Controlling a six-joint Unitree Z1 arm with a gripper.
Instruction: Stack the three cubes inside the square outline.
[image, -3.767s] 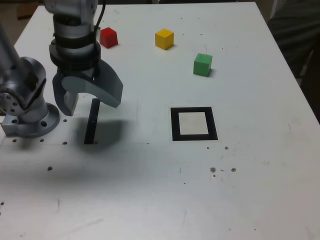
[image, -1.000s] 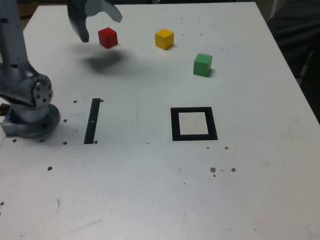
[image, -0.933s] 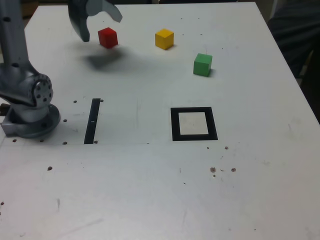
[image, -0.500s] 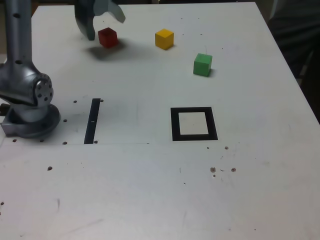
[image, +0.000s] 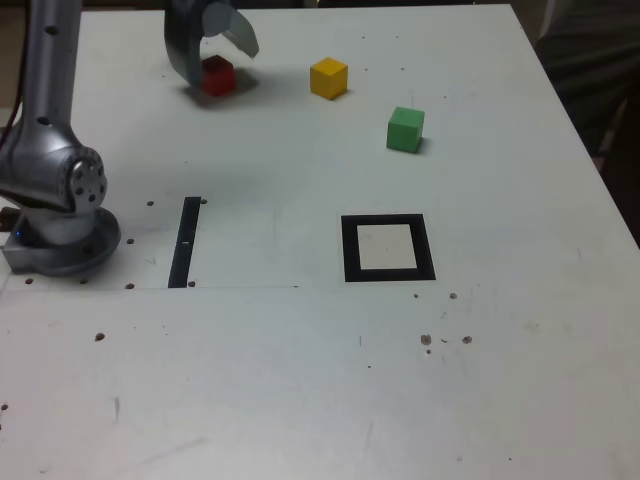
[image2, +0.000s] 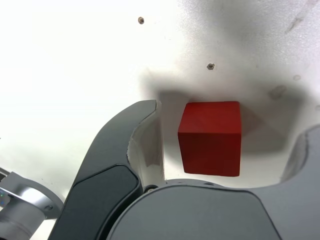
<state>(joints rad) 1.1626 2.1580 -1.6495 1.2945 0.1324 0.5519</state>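
The claw (image: 207, 52) stood spread around the red cube (image2: 210, 137), not touching it. The cube rested on the tabletop (image: 300, 340).

Your gripper (image: 208, 62) is no longer hanging over the black strip (image: 184, 242); it now sits lower at the table's far side, its spread jaws flanking the red cube (image: 218, 75), neither touching it.

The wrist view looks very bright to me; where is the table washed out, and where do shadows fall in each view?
Wrist view: the table is overexposed to plain white, with a dark shadow around the red cube. Exterior view: even, soft light, only a faint shadow under the end effector; cubes and the square outline are sharp.
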